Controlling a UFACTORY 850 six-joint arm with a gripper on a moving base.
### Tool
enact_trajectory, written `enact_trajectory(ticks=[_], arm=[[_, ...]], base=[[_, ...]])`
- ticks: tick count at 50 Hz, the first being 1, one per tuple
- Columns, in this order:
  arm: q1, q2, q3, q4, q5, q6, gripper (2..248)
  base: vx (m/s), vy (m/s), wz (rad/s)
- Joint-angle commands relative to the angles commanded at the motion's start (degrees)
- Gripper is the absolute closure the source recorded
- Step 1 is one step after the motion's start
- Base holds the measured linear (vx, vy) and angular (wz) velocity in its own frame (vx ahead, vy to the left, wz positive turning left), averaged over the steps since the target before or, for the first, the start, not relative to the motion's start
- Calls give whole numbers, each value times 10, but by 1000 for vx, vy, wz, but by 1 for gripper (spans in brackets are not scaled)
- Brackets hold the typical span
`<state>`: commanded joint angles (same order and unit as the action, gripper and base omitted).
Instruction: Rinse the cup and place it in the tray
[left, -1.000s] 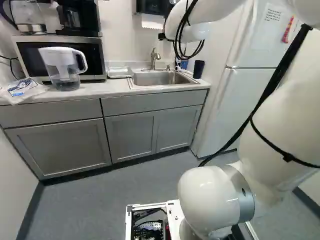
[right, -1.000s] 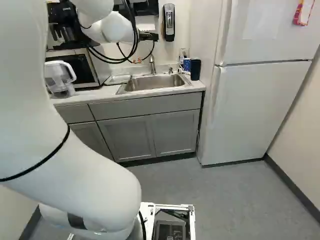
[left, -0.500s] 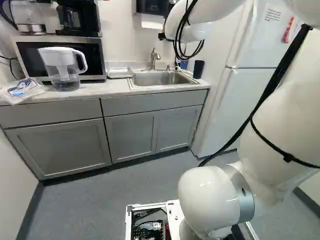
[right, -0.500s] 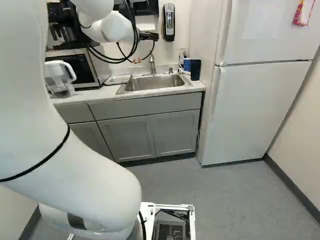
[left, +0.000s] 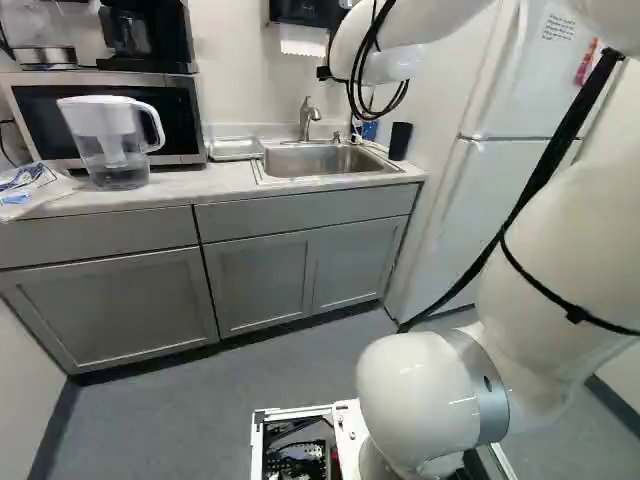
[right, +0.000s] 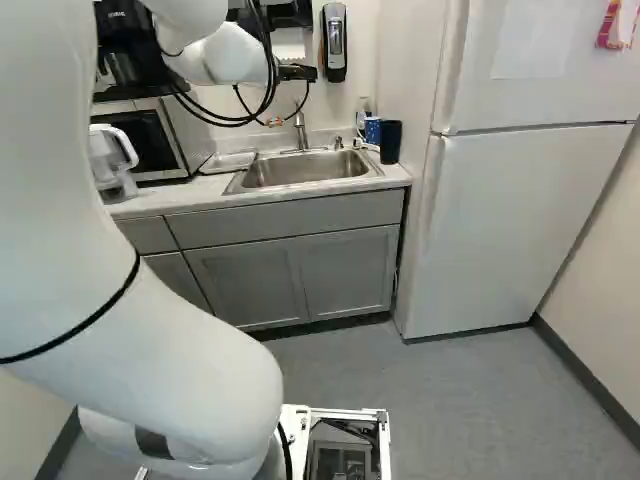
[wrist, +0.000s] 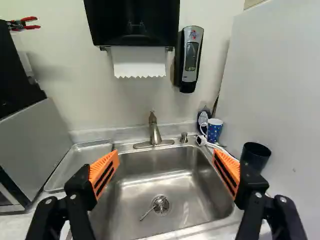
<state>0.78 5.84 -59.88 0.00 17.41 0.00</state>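
The gripper (right: 275, 122) is in the upper middle of the right base view. It is released: its two fingers stand wide apart, orange pads (wrist: 104, 172) facing each other, with nothing gripped. In the wrist view, the sink (wrist: 167, 175) lies ahead, seen between the fingers, with the faucet (wrist: 154, 131) upright at its far edge.

Two candidate cups stand upright beside the sink, upper middle of the right base view: a blue dotted mug (wrist: 214, 130) and a dark tumbler (wrist: 255, 156). Which one is the task's cup cannot be determined.

The tray (left: 234, 148) rests on the countertop (left: 200, 183), upper middle of the left base view, between the microwave (left: 178, 112) and the sink. The water pitcher (left: 108, 135) stands upright at upper left, in front of the microwave.
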Motion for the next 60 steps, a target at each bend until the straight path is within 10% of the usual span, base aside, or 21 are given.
enact_trajectory(ticks=[60], arm=[[0,0,0,0,0,0,3]], base=[[125,-2,-21]])
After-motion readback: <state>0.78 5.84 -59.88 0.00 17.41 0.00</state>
